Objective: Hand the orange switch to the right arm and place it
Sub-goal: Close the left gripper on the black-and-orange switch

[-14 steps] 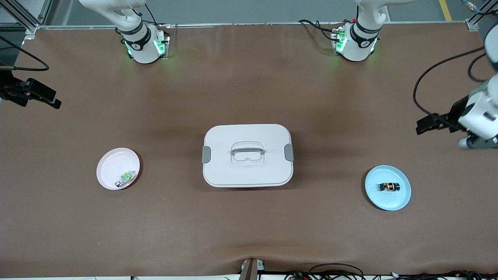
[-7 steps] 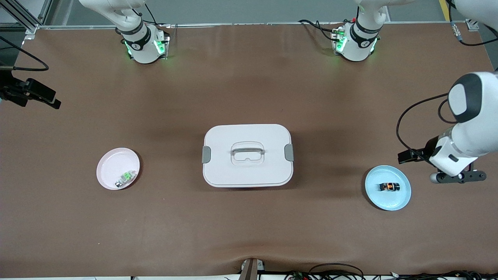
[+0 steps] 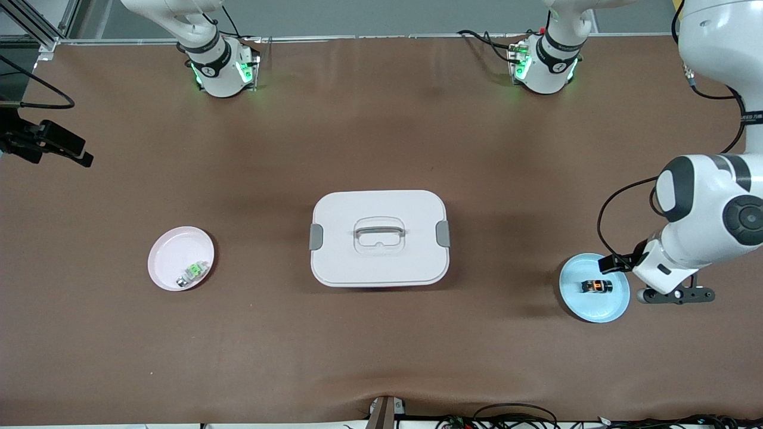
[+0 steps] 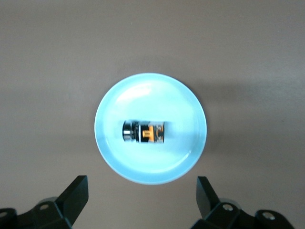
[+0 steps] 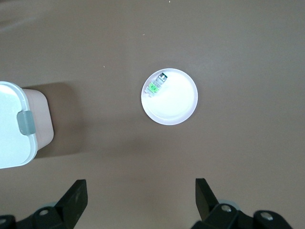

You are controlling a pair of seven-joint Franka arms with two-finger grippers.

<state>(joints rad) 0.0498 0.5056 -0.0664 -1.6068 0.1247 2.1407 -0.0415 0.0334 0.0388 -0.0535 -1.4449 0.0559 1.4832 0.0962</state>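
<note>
No legible text or markings.

The left arm reaches out from its base and bends down at the left arm's end of the table, wrist pointing downward. The left gripper (image 4: 141, 202), black and two-fingered, hangs in the air with its jaws spread wide, holding nothing. The right gripper (image 5: 140, 202) waits aloft, jaws likewise wide and unloaded.

White box (image 5: 14, 125) cut off at the right wrist view's edge — left arm's wrist covering the blue plate's (image 3: 590, 310) rim
</note>
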